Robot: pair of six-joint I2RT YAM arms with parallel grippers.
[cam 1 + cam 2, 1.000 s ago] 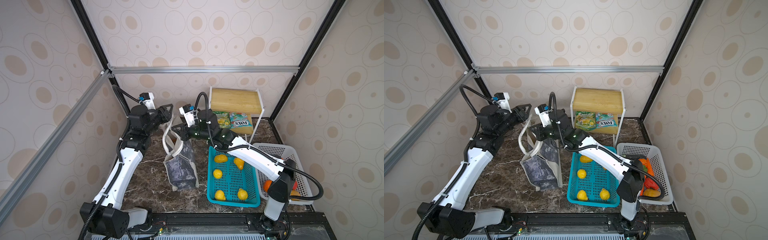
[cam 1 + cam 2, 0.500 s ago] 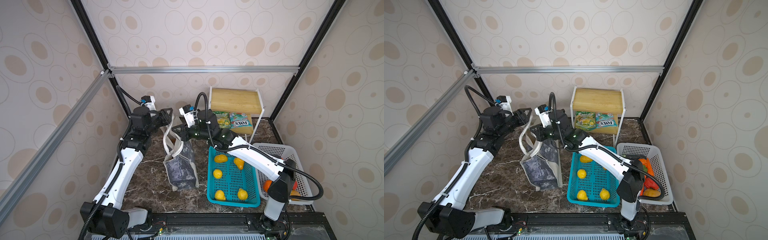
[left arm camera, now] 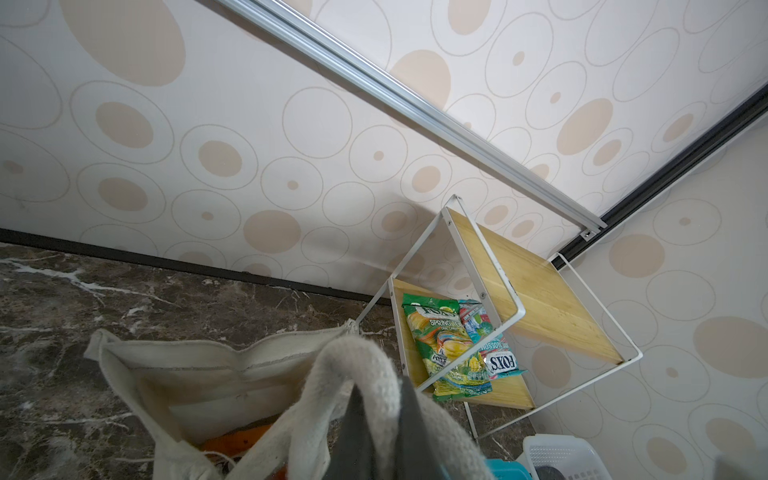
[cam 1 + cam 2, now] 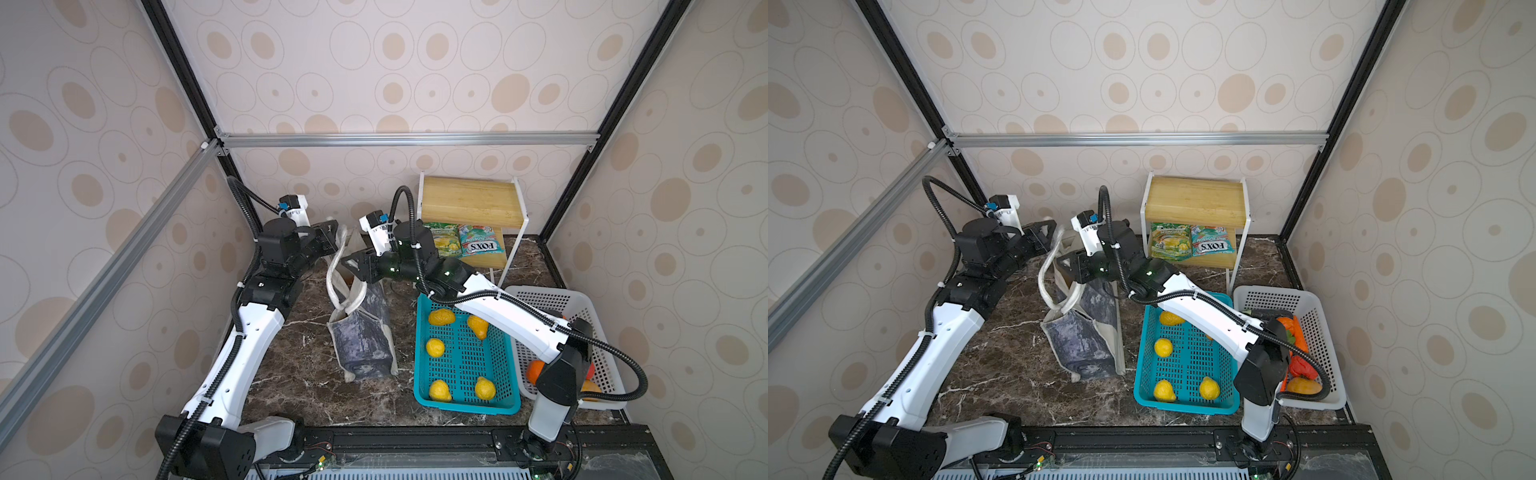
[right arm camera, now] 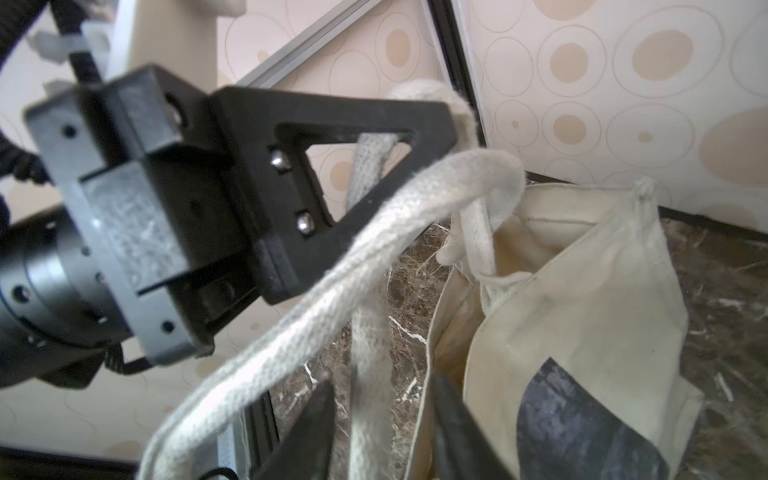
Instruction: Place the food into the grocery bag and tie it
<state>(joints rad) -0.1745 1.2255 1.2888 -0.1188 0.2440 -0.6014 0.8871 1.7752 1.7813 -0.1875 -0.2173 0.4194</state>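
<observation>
The grocery bag [image 4: 362, 340] [image 4: 1086, 332] stands upright on the marble table, its mouth open. Above the mouth my left gripper [image 4: 335, 237] [image 4: 1051, 232] [image 3: 376, 401] is shut on one white rope handle [image 3: 353, 374], holding its loop up. My right gripper [image 4: 348, 266] [image 4: 1062, 266] [image 5: 380, 399] is open just beside it, and a handle strand [image 5: 370, 365] hangs loose between its jaws. Something orange [image 3: 245, 436] lies inside the bag. Two candy packets [image 4: 465, 245] [image 3: 453, 345] rest on the shelf's lower board. Toy produce [image 4: 1300, 361] fills the white basket.
A teal basket [image 4: 465, 408] with several yellow fruits sits right of the bag. The white basket [image 4: 540, 295] is further right, under my right arm. A wooden two-level shelf [image 4: 467, 199] stands at the back wall. Frame posts and walls close in all sides.
My left gripper moved in to the bag's handle and shut on it. My right gripper, shut a second ago, has opened and let go of the handle.
</observation>
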